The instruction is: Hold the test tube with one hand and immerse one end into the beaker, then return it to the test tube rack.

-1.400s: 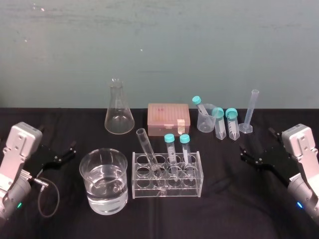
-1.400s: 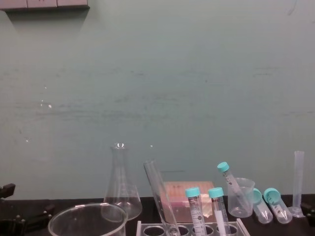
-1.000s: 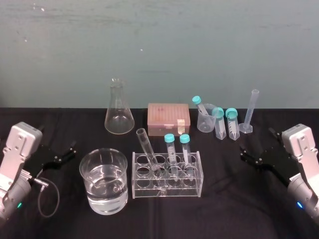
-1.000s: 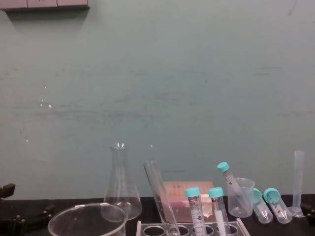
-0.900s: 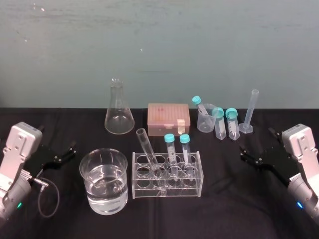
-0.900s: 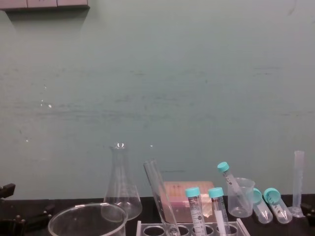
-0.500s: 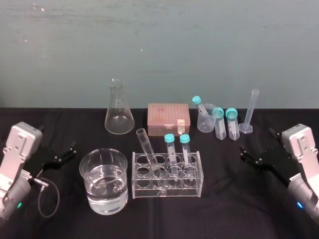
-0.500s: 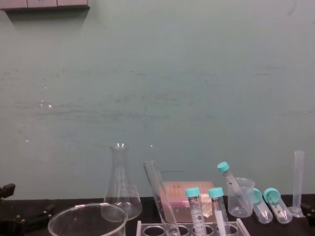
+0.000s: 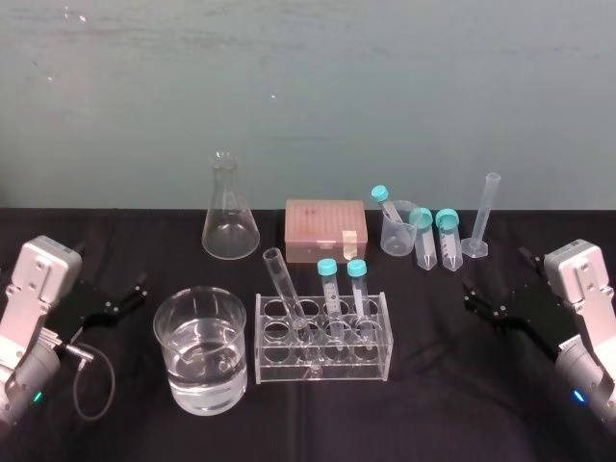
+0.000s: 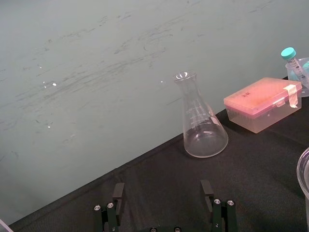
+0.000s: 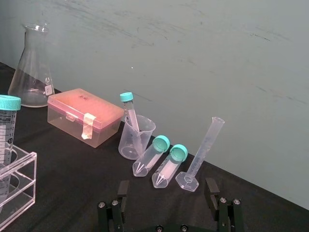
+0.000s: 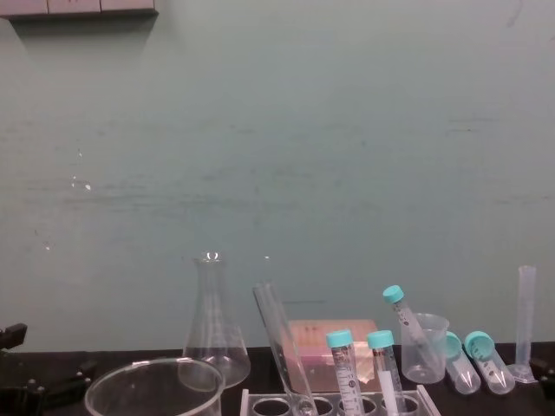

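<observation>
Idly parked, fingers spread and empty, well apart from the test tube [image 9: 283, 287] (tilted in the test tube rack [image 9: 327, 372], between left gripper [image 9: 141, 289] and right gripper [image 9: 468, 295]).

Black, silver-screwed left pincer [image 10: 162, 192] and right pincer [image 11: 167, 189] sit on boxy silver wrists [image 9: 38, 274]; a black cable [image 9: 112, 377] loops off the left.

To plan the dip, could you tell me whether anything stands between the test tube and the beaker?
Nothing visible does: the test tube leans in the rack's left half, and the beaker stands beside that end.
</observation>
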